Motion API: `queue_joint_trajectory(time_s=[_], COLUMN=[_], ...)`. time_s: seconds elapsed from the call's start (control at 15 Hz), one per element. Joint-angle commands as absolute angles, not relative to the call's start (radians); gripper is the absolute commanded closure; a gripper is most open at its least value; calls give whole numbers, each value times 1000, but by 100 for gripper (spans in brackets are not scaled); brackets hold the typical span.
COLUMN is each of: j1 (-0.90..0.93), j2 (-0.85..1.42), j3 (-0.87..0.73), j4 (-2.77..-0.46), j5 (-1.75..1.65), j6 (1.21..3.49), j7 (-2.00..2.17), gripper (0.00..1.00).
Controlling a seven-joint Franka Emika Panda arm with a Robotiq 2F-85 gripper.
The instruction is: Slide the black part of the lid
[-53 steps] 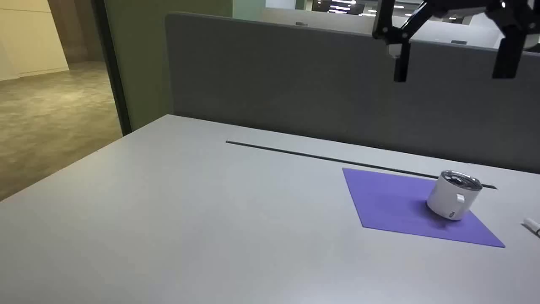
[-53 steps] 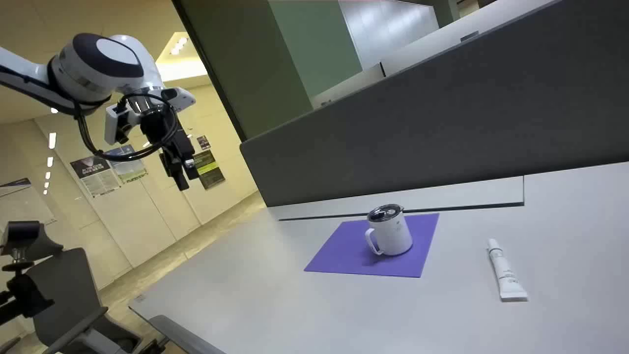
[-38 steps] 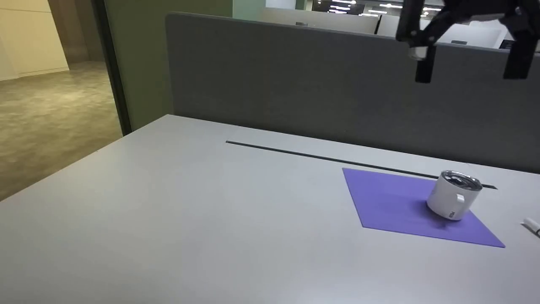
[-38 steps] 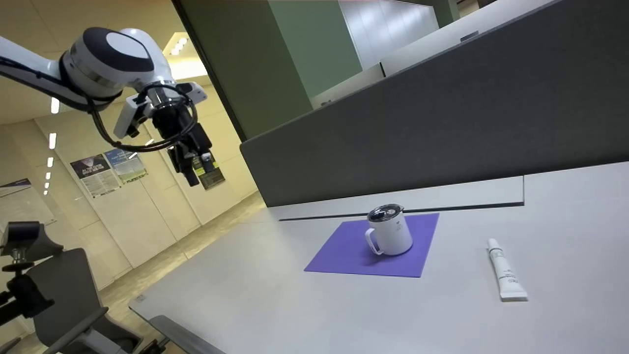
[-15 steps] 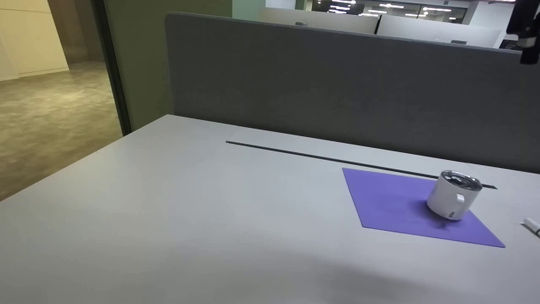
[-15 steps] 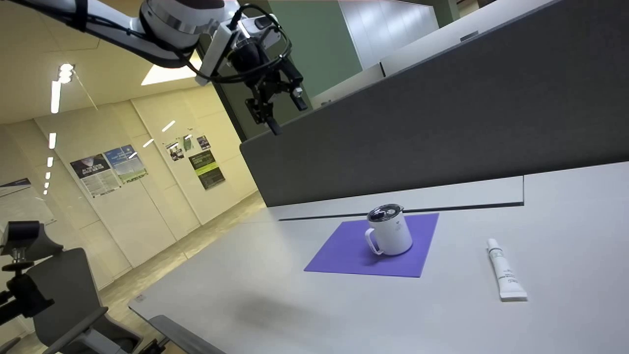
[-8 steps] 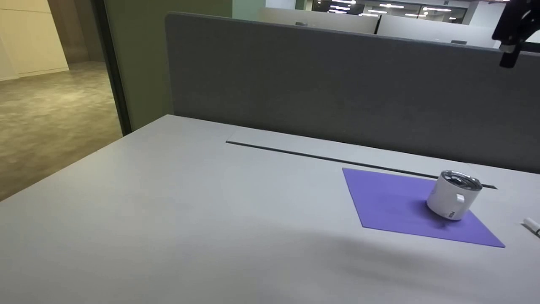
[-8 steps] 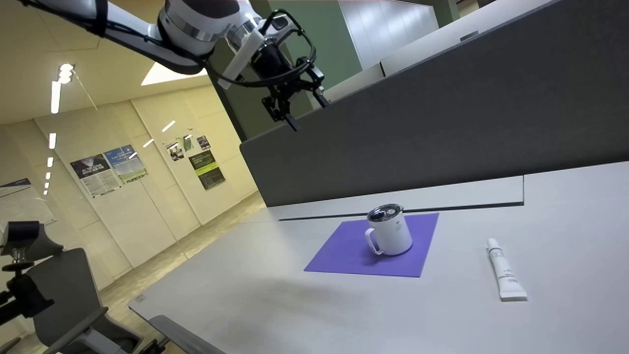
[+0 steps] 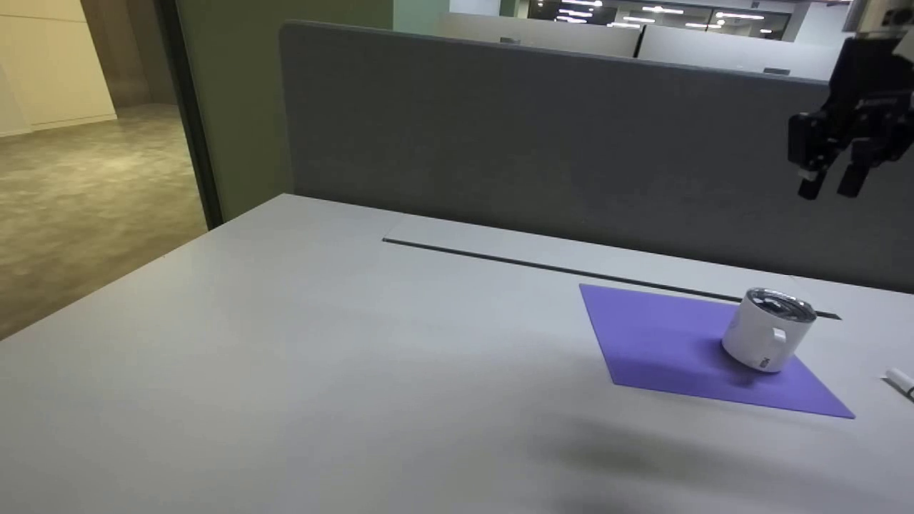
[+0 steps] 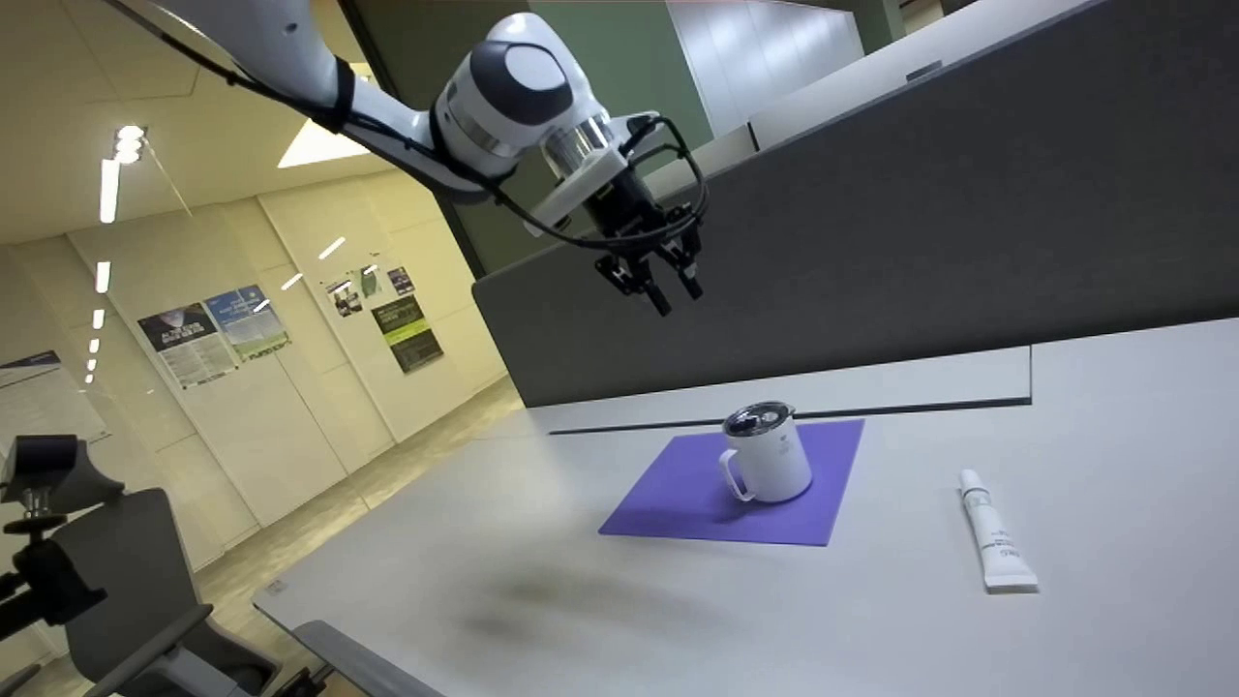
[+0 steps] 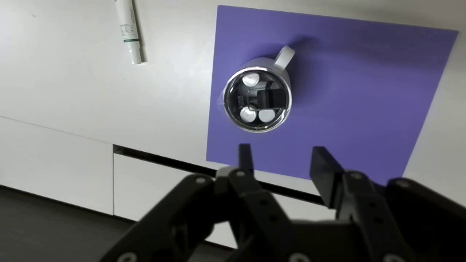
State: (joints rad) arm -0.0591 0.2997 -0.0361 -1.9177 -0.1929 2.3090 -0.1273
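"White worktop (image 10: 871, 639); mug (image 10: 777, 463) on purple mat (image 11: 356, 98), black slider (image 11: 272, 98) in its lid (image 11: 252, 98)."

"And the tool (image 11: 281, 154)?"

"Hangs above, spread, gripping nothing. Pushing too hard could skid or tip the unbraced mug."

The tube (image 9: 901, 384) is cut by the right edge in an exterior view, by the top edge in the wrist view; its print (image 11: 128, 32) is too small to read; in both exterior views the lid (image 10: 758, 419) is too small to tell how its black part (image 11: 271, 99) sits; the gripper (image 11: 282, 154), blurred in the wrist view, hides part of the mat (image 11: 356, 109) there.
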Motion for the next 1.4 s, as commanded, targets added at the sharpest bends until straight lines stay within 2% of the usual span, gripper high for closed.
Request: queue_joint_trajectory(time_s=[0.0, 0.13, 0.2, 0.67, 0.87, 0.93, 1.33], j1=[-51, -57, -59, -65, -59, -60, -60], j2=[391, 429, 443, 509, 514, 509, 510], j3=[-46, -43, -42, -39, -43, -39, -39], j4=[-1855, -1850, -1849, -1857, -1839, -1877, -1862], j5=[-185, -163, -152, -115, -124, -123, -123], j6=[2328, 2354, 2367, 2436, 2330, 2408, 2357], j7=[-87, -89, -90, -110, -123, -121, -122], gripper=[82, 96, 99, 100, 100, 100, 100])
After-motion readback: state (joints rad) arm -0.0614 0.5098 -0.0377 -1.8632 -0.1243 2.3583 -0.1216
